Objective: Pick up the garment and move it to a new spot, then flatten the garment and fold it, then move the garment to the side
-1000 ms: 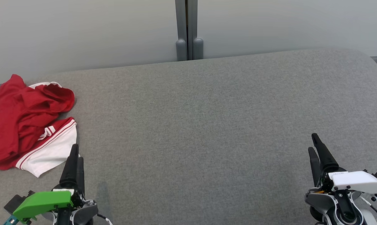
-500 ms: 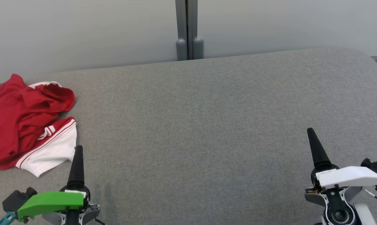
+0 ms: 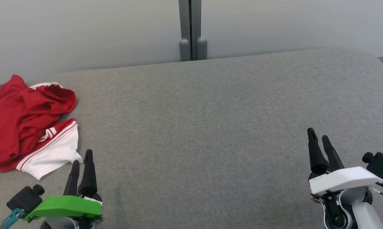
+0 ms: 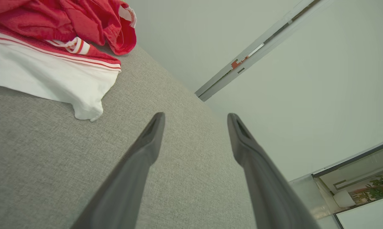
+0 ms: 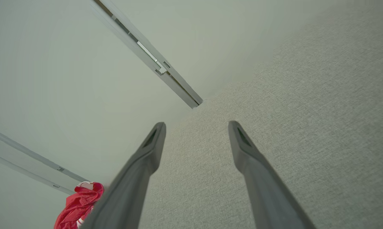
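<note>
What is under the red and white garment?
The garment lies crumpled on the grey padded surface, which shows along its near edge. Whether anything lies beneath the heap is hidden by the cloth.

The garment (image 3: 19, 121) is cut by the head view's edge at 9 o'clock; its full outline cannot be determined. White lettering (image 3: 48, 135) on its red cloth is folded over and unreadable. In the left wrist view the garment runs off the frame from 9 to 12 o'clock. In the right wrist view it is small, at 7 o'clock, partly hidden behind a finger of the right gripper (image 3: 318, 134) and cut by the bottom edge.
</note>
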Controlling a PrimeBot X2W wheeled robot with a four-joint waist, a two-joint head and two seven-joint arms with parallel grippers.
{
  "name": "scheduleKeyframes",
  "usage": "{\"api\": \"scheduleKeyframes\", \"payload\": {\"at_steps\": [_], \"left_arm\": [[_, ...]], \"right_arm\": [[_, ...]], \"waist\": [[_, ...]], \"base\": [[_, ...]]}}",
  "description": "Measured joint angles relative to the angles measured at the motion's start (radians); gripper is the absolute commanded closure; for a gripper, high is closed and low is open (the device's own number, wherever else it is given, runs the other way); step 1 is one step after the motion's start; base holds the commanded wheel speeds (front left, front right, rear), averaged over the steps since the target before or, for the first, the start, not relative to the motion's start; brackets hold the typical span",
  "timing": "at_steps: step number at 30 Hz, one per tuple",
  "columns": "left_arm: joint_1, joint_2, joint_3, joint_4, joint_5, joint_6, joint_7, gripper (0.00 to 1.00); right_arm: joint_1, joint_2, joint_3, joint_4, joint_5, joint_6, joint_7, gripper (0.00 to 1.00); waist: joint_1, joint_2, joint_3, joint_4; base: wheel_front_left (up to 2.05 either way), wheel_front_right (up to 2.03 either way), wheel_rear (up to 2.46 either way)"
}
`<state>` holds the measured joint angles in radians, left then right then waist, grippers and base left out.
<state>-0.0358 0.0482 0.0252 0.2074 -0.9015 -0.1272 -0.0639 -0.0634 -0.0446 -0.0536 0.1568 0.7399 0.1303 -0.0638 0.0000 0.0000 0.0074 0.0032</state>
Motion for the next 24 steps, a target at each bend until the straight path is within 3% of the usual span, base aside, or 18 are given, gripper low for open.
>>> {"api": "scheduleKeyframes", "payload": {"at_steps": [10,24], "left_arm": [[0.019,0.017,-0.032,0.004,0.194,0.015,-0.030,0.00],[0.038,0.031,-0.061,-0.003,0.360,0.040,-0.071,0.00]], "right_arm": [[0.010,0.000,0.018,0.004,-0.167,0.000,-0.029,0.00],[0.013,-0.001,0.021,0.023,-0.350,0.000,-0.070,0.00]], "waist": [[0.0000,0.0000,0.000,0.002],[0.0000,0.0000,0.001,0.004]], "base": [[0.00,0.00,0.00],[0.00,0.00,0.00]]}}
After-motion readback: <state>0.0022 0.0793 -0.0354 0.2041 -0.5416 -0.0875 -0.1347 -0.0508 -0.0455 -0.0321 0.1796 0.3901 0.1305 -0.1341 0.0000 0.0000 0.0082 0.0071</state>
